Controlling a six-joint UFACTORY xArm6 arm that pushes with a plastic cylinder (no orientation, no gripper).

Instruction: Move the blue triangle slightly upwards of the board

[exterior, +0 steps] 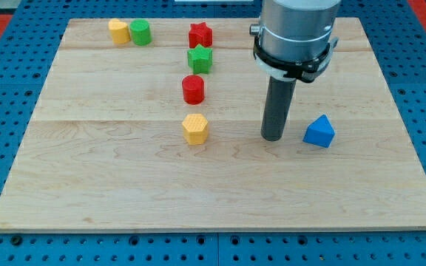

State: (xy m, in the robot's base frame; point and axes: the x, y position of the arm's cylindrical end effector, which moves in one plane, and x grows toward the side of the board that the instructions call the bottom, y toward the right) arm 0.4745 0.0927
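The blue triangle [319, 131] lies on the wooden board [124, 185] at the view's right, about mid-height. My tip [274, 137] rests on the board just left of the blue triangle, with a small gap between them. The rod rises from it to the grey arm body at the view's top.
A yellow hexagon block [195, 128] sits left of my tip. Above it stand a red cylinder [193, 89], a green star [200, 59] and a red star [200, 35] in a column. A yellow block [118, 32] and a green cylinder [140, 32] sit at top left.
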